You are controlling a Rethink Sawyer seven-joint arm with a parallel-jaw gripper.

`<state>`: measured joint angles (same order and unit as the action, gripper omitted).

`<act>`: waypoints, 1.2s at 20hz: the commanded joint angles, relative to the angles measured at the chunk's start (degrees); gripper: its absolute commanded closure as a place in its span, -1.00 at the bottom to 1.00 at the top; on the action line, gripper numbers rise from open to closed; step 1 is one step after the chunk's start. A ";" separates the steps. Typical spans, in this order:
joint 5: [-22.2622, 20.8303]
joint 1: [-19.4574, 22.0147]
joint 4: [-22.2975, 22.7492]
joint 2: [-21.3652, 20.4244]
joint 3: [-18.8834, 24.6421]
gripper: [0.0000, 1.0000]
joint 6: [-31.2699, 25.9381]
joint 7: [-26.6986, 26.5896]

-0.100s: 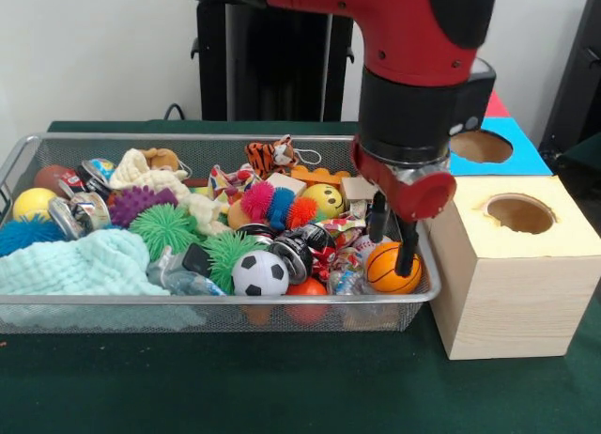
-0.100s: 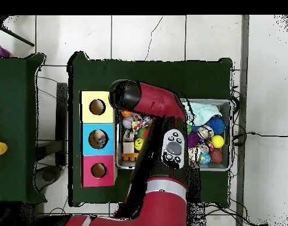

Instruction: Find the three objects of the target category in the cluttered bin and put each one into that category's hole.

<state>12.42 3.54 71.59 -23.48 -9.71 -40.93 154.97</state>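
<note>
Front view, lower right of bin (image 1: 19, 162): gripper (image 1: 392, 237) with fingers apart and empty, above orange basketball (image 1: 390, 270), so probably picking step for ball category; next, closing on it, lifting, carrying to wooden box hole (image 1: 519, 213) at right.

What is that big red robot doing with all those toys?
The red robot arm is reaching down into a wire basket packed with toys, at the end nearest the boxes. Its gripper is open, with its fingers above a little orange basketball, but it has not closed on it. Beside the basket stands a wooden box with a round hole on top, and a blue box with a hole sits behind it. A soccer ball and spiky green balls lie untouched.
</note>
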 commanded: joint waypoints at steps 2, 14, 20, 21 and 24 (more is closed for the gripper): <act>-1.66 6.00 5.58 2.78 3.40 -1.00 1.76 -0.96; -1.88 6.04 7.00 4.84 5.19 -1.00 7.44 1.70; -0.21 4.25 8.40 4.18 4.68 -1.00 6.85 4.63; 0.03 3.94 8.46 4.09 4.48 -1.00 6.62 5.08; 0.72 3.00 8.82 3.75 3.92 -1.00 6.06 6.38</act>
<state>11.84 7.65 74.40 -20.69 -9.70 -35.12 154.97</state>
